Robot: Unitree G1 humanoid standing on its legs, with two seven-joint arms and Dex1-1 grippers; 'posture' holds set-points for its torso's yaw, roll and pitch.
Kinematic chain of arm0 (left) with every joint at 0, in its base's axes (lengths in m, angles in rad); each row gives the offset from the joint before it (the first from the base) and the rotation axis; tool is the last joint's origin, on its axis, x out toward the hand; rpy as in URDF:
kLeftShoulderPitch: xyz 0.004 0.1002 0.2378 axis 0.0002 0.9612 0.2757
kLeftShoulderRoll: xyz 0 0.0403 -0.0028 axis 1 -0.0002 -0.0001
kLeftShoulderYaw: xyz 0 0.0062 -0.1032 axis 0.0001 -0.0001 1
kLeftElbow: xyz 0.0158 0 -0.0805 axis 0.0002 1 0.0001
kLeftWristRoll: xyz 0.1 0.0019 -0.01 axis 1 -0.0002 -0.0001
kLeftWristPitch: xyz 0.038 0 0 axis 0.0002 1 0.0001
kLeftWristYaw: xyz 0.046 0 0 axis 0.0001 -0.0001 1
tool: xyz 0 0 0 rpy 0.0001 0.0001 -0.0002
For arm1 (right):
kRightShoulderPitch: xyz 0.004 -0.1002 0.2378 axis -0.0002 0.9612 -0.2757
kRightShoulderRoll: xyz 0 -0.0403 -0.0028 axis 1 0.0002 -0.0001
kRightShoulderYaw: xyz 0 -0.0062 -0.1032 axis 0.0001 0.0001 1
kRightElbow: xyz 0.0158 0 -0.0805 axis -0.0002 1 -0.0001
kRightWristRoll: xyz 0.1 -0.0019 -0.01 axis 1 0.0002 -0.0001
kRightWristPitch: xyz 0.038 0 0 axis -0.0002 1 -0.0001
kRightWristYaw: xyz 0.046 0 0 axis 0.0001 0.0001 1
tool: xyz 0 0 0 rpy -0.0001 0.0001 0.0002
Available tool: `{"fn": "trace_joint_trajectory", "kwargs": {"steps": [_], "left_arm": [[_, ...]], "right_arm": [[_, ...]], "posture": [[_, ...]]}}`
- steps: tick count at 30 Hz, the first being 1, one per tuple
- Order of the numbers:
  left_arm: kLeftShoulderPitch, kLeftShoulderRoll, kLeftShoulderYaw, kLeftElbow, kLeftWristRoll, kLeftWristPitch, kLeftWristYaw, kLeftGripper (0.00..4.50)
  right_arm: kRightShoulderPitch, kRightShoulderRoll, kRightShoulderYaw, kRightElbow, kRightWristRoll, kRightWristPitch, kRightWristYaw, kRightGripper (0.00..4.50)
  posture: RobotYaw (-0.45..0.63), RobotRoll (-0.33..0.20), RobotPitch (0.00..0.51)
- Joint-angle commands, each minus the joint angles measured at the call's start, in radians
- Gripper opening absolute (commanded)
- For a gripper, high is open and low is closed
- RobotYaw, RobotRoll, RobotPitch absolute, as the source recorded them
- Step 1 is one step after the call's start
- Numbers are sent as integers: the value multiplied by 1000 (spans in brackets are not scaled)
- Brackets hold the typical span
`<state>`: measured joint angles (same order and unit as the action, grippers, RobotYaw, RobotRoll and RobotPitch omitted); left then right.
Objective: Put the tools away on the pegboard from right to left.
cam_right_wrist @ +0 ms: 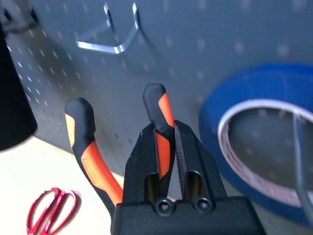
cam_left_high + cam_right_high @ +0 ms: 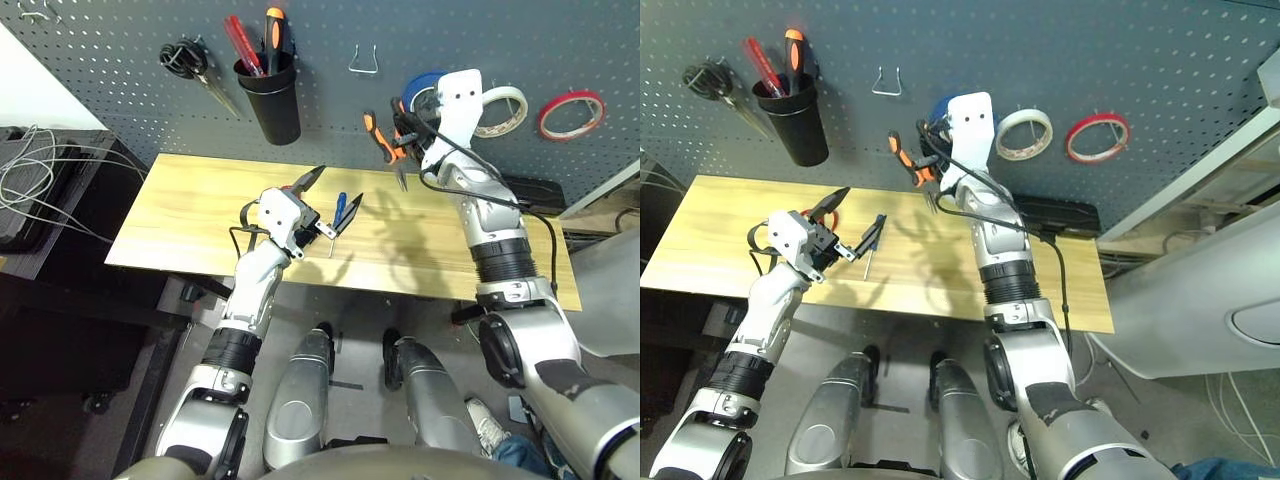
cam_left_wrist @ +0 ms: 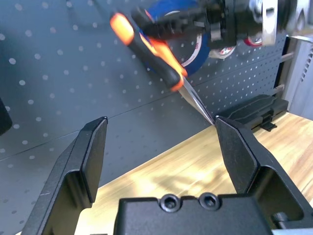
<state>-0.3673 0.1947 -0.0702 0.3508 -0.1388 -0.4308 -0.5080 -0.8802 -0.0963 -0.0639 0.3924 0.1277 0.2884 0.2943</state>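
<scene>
Two black-fingered grippers are sharing the work over the pale wooden tabletop [image 2: 200,220] in the head camera's views: the right gripper [image 2: 400,135] is holding the orange-and-black-handled pliers [image 2: 378,135] up against the large dark grey perforated pegboard [image 2: 120,50], beside the blue tape ring [image 2: 418,88] hanging there, with the bare bent-wire metal hook [image 2: 363,62] above and to the left. The left gripper [image 2: 328,200] is waiting wide open and empty above the table, the slim blue-handled screwdriver [image 2: 341,208] lying just beyond it; part of the red-handled scissors [image 2: 830,215] is showing behind that hand.

Along the left wrist's view, the spread fingers [image 3: 88,161] are framing the pliers, whose metal nose is pointing down toward the board's foot.

Along the right wrist's view, the fingers [image 1: 146,161] are clamping shut on one handle (the other is hanging free), and the wire hook is sitting higher up the board.

By these pictures, the pliers are the tool in hand, the rightmost of the loose tools. Next, the handles likely need lifting and straddling over that hook before release.
</scene>
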Motion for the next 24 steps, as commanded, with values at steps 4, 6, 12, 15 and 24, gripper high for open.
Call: {"fn": "trace_joint_trajectory", "kwargs": {"steps": [4,6,12,15,24], "left_arm": [[-2,0,5,-4,9,15,0,4500],[-6,0,6,-3,10,16,0,4500],[-13,-1,7,0,12,16,2,4500],[-14,-2,7,-2,13,17,3,4500],[-17,1,7,2,18,15,9,4500]], "right_arm": [[-39,17,-6,-60,43,-72,14,265],[-47,19,-9,-69,53,-85,15,265],[-71,25,-14,-82,82,-118,22,265],[-85,28,-16,-87,95,-126,22,265],[-152,60,-30,-53,124,-206,8,265]], "posture": [[145,0,251],[143,0,250],[145,0,253],[145,0,255],[147,0,256]]}}
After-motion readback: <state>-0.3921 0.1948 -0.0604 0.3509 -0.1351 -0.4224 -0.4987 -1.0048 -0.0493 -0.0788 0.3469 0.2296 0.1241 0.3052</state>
